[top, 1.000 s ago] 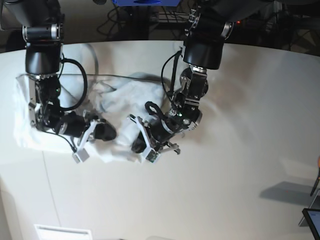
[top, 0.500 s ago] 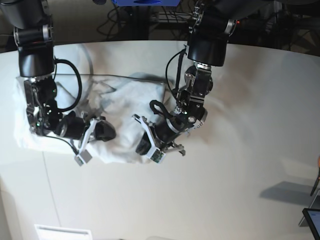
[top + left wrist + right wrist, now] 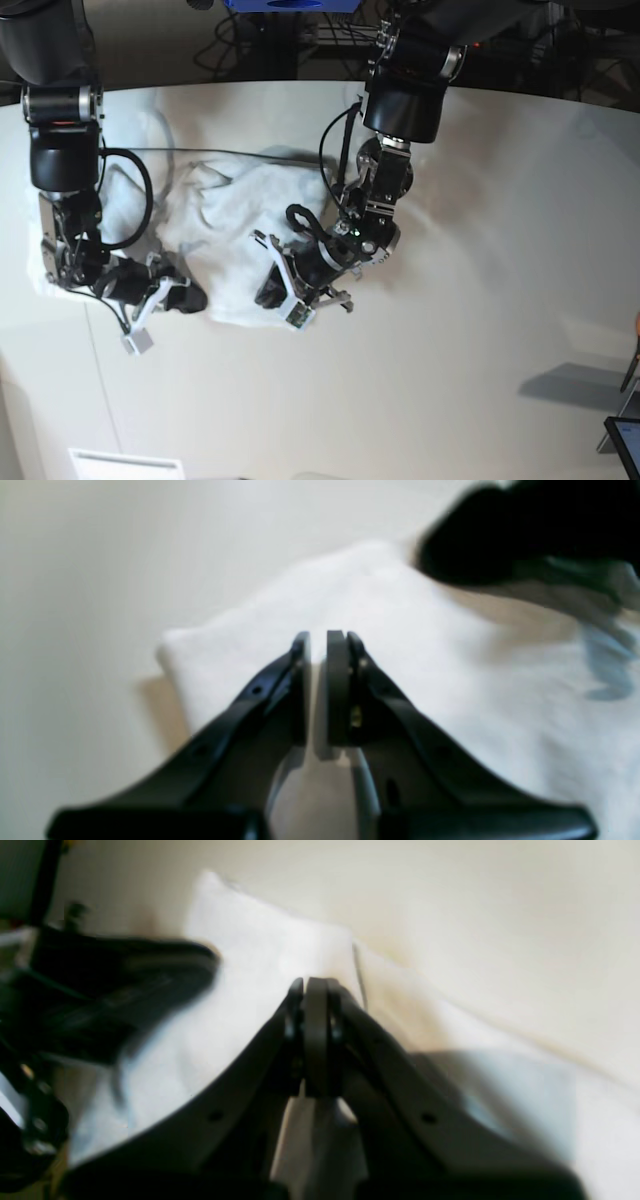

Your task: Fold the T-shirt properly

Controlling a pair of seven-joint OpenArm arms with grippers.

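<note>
The white T-shirt (image 3: 240,215) lies bunched and wrinkled on the left half of the table. My left gripper (image 3: 272,292) sits low at its near edge, and my right gripper (image 3: 190,298) is a short way to the left on the same edge. In the left wrist view the left gripper (image 3: 318,640) has its pads almost together above the T-shirt (image 3: 450,680), with nothing held between them. The right wrist view shows the right gripper (image 3: 316,985) shut over the T-shirt (image 3: 260,965), with no cloth between its fingers.
The off-white table (image 3: 480,330) stretches to the right of the shirt. A dark tablet corner (image 3: 625,440) shows at the lower right edge. A white label (image 3: 125,465) lies near the front. Cables and equipment stand behind the table's far edge.
My right gripper has moved left and toward the front, and the shirt's left part has stayed in place. My left gripper swung slightly right and came back, staying low at the near edge.
</note>
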